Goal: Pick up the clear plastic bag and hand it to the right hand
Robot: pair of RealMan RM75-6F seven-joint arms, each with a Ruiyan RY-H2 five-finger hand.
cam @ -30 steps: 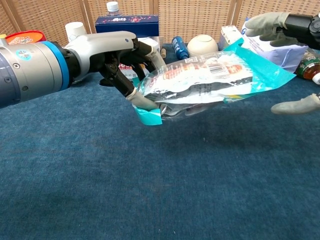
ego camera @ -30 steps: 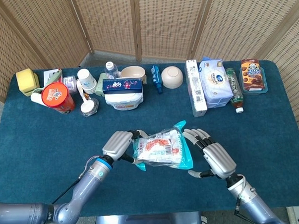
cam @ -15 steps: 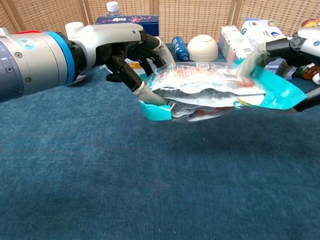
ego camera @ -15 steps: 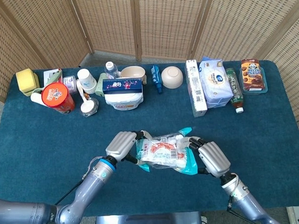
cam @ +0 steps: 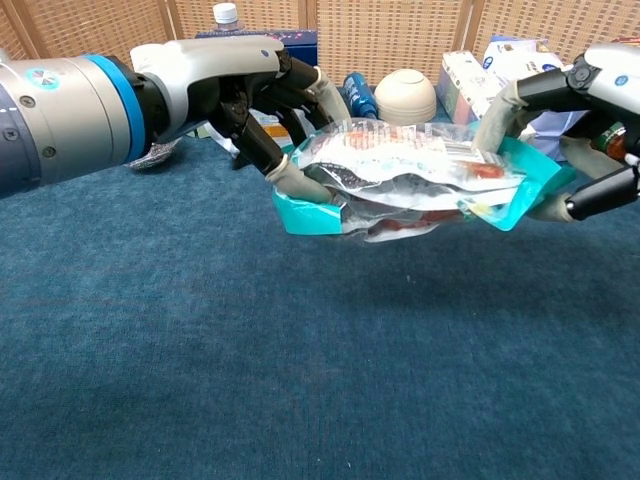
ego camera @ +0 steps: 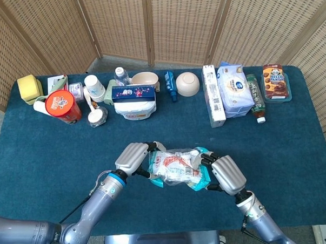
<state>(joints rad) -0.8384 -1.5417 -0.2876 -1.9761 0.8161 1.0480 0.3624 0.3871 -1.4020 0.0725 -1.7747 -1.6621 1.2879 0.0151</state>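
I observed a glossy, crinkled clear plastic bag (cam: 410,180) with teal edges. The bench (ego camera: 294,143) carried matt, napped blue cloth. Both hands' fingers (cam: 290,182) showed smooth, pale plastic-looking pads.

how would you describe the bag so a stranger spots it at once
Look at the near middle of the blue table, in front of the back row of groceries. The bag hangs between the left hand and right hand: clear, teal ends, red contents.

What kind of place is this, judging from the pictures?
Probably a robot test setup: a blue cloth table, wicker screens behind it, and assorted groceries such as a biscuit box lined along the far edge.
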